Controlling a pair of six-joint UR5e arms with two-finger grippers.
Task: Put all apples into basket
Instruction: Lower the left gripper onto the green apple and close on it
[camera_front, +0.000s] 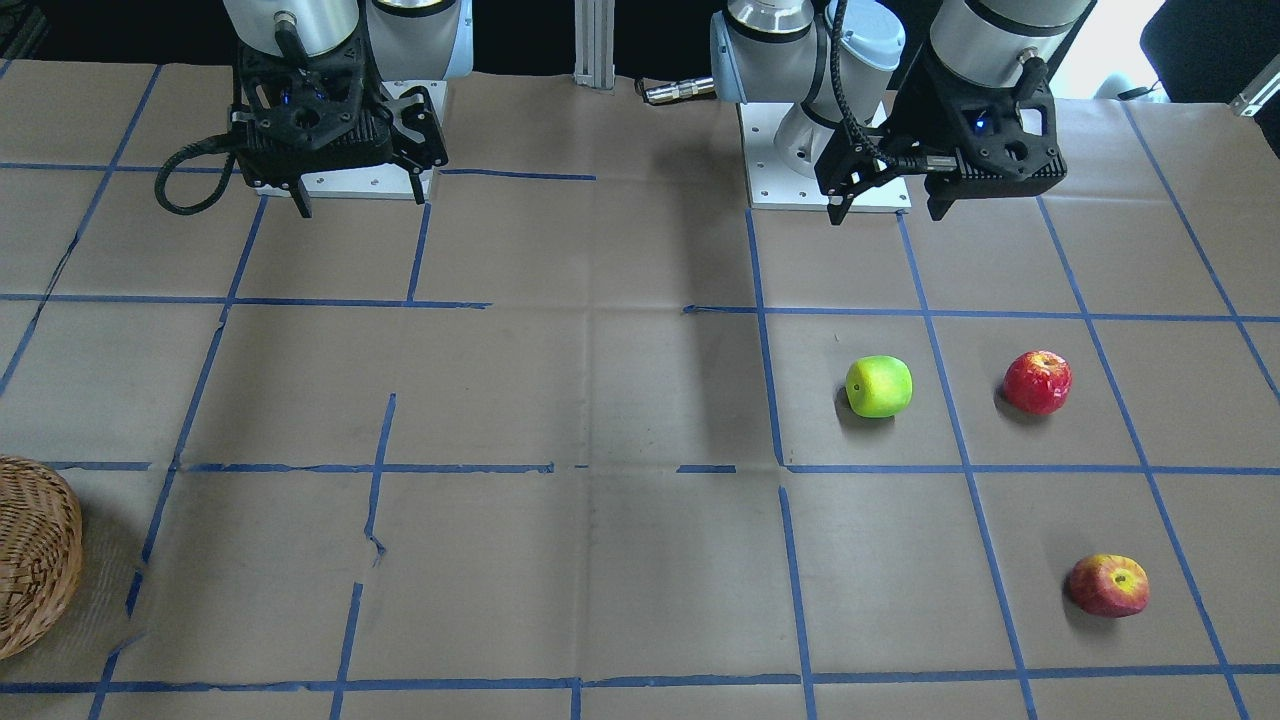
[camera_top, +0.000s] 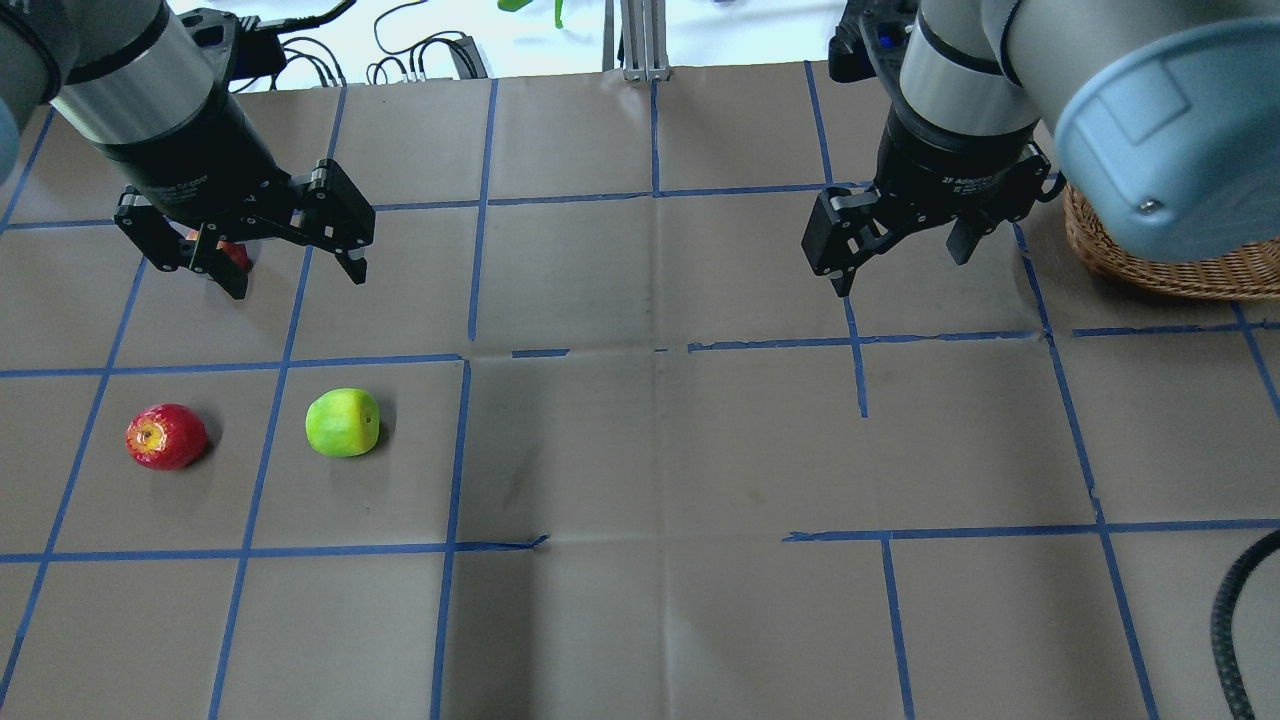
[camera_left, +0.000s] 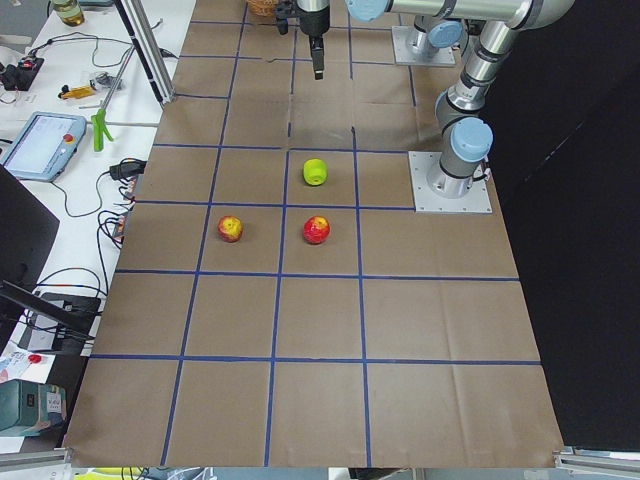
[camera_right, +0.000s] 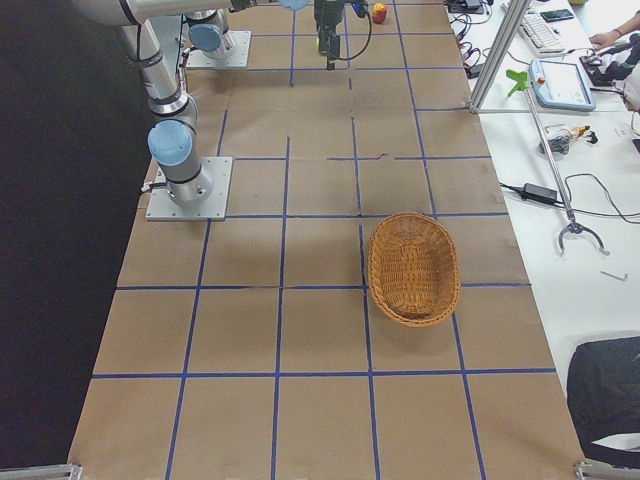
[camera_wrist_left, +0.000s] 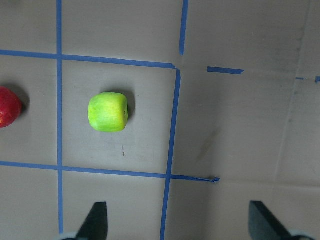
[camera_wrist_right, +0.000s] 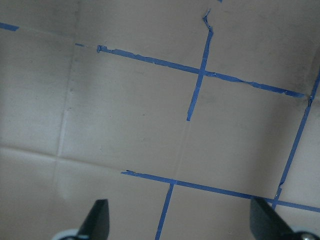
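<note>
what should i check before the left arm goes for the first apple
1. Left gripper open and empty: ok.
2. Right gripper open and empty: ok.
3. Green apple in the left wrist view, nothing covering it: ok.
4. Red apple and red-yellow apple lying apart from the green one: ok.
5. Basket upright with no apples in it: ok.
6. Basket within the left gripper's reach: cannot tell.
</note>
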